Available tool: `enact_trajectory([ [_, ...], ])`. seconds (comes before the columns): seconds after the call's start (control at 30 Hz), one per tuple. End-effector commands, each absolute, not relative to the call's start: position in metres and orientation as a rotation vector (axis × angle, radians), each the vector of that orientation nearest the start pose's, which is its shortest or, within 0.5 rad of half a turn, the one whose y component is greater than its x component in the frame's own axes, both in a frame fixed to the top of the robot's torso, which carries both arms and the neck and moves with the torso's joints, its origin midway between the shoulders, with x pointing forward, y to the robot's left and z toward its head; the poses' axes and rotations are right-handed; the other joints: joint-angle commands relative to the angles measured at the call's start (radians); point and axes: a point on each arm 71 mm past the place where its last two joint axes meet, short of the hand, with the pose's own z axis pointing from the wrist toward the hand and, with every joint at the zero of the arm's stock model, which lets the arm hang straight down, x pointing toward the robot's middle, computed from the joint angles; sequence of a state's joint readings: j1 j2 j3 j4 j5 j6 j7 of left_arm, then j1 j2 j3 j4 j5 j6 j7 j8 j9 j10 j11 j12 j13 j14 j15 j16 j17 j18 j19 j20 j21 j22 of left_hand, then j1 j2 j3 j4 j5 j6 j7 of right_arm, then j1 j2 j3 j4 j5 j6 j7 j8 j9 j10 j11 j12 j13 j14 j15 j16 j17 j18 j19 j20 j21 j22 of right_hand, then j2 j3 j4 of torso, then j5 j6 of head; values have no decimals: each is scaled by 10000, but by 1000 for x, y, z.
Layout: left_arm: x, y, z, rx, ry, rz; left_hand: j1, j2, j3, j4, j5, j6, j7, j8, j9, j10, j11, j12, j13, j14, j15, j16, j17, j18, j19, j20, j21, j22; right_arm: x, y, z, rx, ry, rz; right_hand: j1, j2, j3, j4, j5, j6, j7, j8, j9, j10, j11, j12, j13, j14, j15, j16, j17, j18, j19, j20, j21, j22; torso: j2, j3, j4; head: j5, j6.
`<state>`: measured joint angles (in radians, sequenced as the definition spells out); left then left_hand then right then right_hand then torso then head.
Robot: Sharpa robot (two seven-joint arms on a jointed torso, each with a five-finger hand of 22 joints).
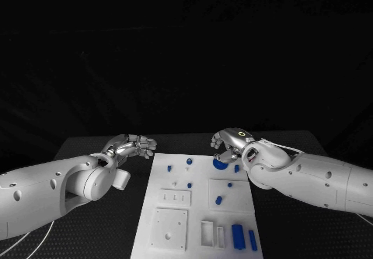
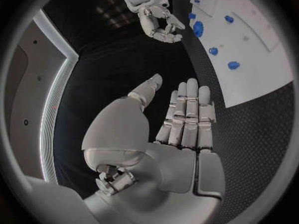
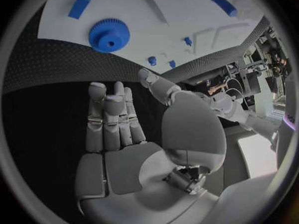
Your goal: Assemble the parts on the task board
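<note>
From the head camera you look down the black table (image 1: 93,156), with the white task board (image 1: 198,205) running away from the near edge. Your left wrist camera sits close behind the left hand (image 2: 181,129) and faces over the board's edge (image 2: 249,59). Your right wrist camera sits as close behind the right hand (image 3: 115,129). All three views share the board; the blue gear (image 3: 109,35) appears in both wrist views (image 2: 198,29).

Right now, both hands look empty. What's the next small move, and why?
Probably lower the right hand onto the blue gear and close the fingers on it. That hand holds nothing, fingers apart, and hangs by the task board corner where the gear lies loose. The left hand also holds nothing and sits off the board's other side, further from any part.
</note>
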<state>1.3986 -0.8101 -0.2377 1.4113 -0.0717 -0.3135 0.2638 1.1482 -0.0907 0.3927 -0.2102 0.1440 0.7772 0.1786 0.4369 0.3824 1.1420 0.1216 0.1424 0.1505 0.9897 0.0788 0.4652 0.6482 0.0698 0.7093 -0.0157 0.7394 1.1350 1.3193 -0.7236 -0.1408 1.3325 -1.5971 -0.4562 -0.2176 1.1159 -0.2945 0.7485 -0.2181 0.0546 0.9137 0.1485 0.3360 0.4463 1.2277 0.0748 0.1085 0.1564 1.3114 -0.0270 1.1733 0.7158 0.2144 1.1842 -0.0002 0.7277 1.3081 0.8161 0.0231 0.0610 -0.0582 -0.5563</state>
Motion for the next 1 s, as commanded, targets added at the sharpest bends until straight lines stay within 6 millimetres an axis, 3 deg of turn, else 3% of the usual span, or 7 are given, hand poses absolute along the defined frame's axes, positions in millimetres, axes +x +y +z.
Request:
enact_trajectory([
  [0.03, 520, 229, -162, -9678, 15675, -13296, -119, -21, 8, -48, -36, 51, 10, 25, 14, 30, 24, 25, 9, 59, 37, -41, 16, 128, -81, -4, 39, -16, 533, -205, -166, -2325, 15703, 3965, -111, -6, -103, 10, 54, -12, 71, -21, -30, -205, 142, -140, -31, -9, 28, 49, -30, 474, -49, -8, 20, 168, -44, 29, -57, 15, -23],
  [0.37, 520, 229, -163, -9681, 15714, -13302, -155, -19, 31, -83, -34, 26, 26, 5, 16, -3, 39, -1, 6, 59, 37, -52, 33, 128, -85, -4, 53, -27, 542, -217, -175, -2739, 16064, 2875, -426, -28, -651, -35, -14, -127, 17, -133, -135, -332, 227, -318, -58, -83, 111, 73, -133, 474, -164, 42, -13, 175, -40, 15, -22, 55, 27],
  [0.57, 520, 229, -164, -9686, 15743, -13312, -179, -17, 50, -113, -32, -4, 36, -14, 15, -29, 43, -21, 4, 60, 37, -59, 46, 128, -87, -5, 66, -35, 542, -220, -180, -2625, 16129, 2858, -442, -19, -1487, -479, -45, -569, -159, -277, -180, 846, -246, 702, 707, -105, -287, 24, -251, 474, -220, 66, -53, 150, -35, 11, -20, 77, -7],
  [0.63, 520, 229, -164, -9691, 15744, -13302, -187, -15, 55, -120, -33, -10, 39, -19, 15, -36, 45, -26, 3, 60, 37, -62, 50, 128, -88, -5, 69, -37, 541, -220, -181, -2592, 16159, 2907, -320, -33, -1886, -538, -134, -651, -295, -241, -138, 992, -630, 2503, 2114, -57, -494, 68, -263, 473, -114, 47, -73, 104, -40, 12, -21, 87, -31],
  [0.67, 520, 229, -164, -9690, 15744, -13305, -191, -13, 58, -123, -32, -13, 40, -20, 16, -39, 46, -29, 3, 60, 37, -63, 51, 128, -89, -5, 70, -38, 541, -219, -181, -2593, 16183, 2915, -315, 46, -1895, -437, -65, -643, -233, -223, -125, 764, -486, 3201, 2715, -31, -689, 112, -246, 474, -52, 38, -72, 90, -45, 7, -23, 86, -36],
  [0.77, 520, 228, -164, -9698, 15702, -13266, -205, -12, 63, -131, -33, -21, 45, -26, 16, -48, 49, -35, 3, 61, 37, -66, 56, 127, -90, -4, 75, -41, 542, -218, -181, -2752, 16132, 2779, -263, -73, -1872, -205, -93, -601, -277, -185, -111, -1395, -596, 7078, 6201, -59, -719, 512, 49, 474, 137, -22, 68, 189, -42, 0, -28, 103, -45],
  [1.0, 520, 227, -164, -9689, 15726, -13281, -262, -22, 118, -210, -29, -118, 38, -78, 18, -188, 59, -128, -21, 67, 36, -88, 91, 129, -96, -6, 108, -66, 544, -216, -182, -2672, 16262, 2912, -163, 22, -1214, 197, -60, -260, -277, -75, -102, -2066, -666, 9713, 8190, -155, -712, 1124, 683, 474, 224, -131, 507, 239, -41, 2, -25, 91, -72],
])
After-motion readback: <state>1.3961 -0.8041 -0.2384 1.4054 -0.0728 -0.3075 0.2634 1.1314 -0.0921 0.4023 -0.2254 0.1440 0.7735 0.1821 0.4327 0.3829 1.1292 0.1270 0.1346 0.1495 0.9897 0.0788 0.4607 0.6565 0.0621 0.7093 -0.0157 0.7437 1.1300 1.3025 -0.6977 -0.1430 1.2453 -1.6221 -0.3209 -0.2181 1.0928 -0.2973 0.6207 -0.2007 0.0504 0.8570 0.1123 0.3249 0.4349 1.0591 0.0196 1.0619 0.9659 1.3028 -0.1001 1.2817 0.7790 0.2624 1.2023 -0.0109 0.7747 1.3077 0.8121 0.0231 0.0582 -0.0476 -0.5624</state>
